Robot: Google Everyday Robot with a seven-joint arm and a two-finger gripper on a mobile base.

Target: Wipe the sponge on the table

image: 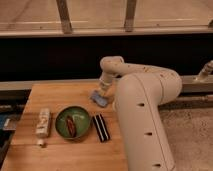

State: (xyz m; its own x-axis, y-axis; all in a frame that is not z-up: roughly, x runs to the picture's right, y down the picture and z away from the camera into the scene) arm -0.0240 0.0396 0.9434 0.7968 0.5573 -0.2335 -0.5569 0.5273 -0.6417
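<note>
The sponge (99, 98), a small flat light-blue pad, lies slightly tilted on the table (50, 92) near its far right part. My gripper (103, 90) comes down onto the sponge's far edge from above and is shut on it. The white arm curves from the lower right up over the table's right side and hides the surface there. The table is a light-brown wooden plank top filling the lower left of the camera view.
A green plate (64, 130) holding a reddish-brown item sits at the table's middle. A black ridged block (101, 127) lies just right of it, a white bottle (43, 122) on its side to the left, and a small white piece (42, 143) below that. A dark rail runs behind the table.
</note>
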